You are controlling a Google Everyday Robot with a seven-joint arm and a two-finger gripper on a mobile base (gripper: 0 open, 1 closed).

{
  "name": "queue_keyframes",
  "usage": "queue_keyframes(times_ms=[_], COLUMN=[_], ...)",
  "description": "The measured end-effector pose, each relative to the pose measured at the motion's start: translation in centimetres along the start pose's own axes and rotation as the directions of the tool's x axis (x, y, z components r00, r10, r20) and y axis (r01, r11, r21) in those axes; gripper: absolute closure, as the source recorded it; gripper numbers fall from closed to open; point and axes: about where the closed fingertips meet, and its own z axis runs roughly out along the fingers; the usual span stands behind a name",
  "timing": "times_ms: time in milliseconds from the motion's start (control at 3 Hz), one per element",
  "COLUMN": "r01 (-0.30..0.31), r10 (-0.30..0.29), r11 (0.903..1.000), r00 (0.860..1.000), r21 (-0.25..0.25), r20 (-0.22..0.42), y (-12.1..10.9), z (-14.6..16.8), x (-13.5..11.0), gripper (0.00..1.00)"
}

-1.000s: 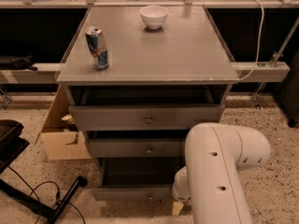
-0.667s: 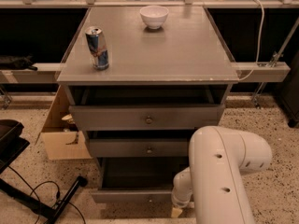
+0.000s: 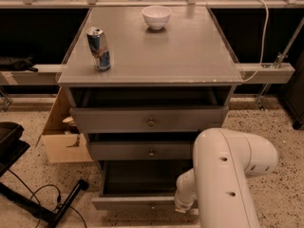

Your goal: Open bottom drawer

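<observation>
The bottom drawer (image 3: 128, 203) is the lowest grey front of the cabinet (image 3: 156, 56). It stands pulled out toward me, and its dark inside (image 3: 142, 177) shows above the front. My gripper (image 3: 183, 207) is at the right part of that front, low in the view. The white forearm (image 3: 228, 179) covers only the right end of the front. The drawer's knob is not plainly seen.
The top drawer (image 3: 151, 121) and middle drawer (image 3: 151, 152) stand slightly out, each with a round knob. A blue can (image 3: 99, 49) and a white bowl (image 3: 156, 16) sit on top. A cardboard box (image 3: 61, 139) and a black stand (image 3: 64, 205) are at the left.
The bottom drawer has slid further out toward me. My arm has drawn back and slightly to the right with it.
</observation>
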Motion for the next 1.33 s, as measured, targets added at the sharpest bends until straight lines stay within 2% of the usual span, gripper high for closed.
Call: queue_keyframes(times_ms=[333, 1000, 1333], r01=[-0.013, -0.016, -0.016], r10=[0.013, 0.016, 0.016], r11=[0.9998, 0.9998, 0.9998], r00=[1.0, 1.0, 1.0], r21=[-0.013, -0.015, -0.015], r20=[0.004, 0.005, 0.005], y=[0.0, -1.0, -1.5], z=[-0.4, -0.7, -0.8], x=[-0.4, -0.6, -0.7], gripper=[1.0, 1.0, 0.81])
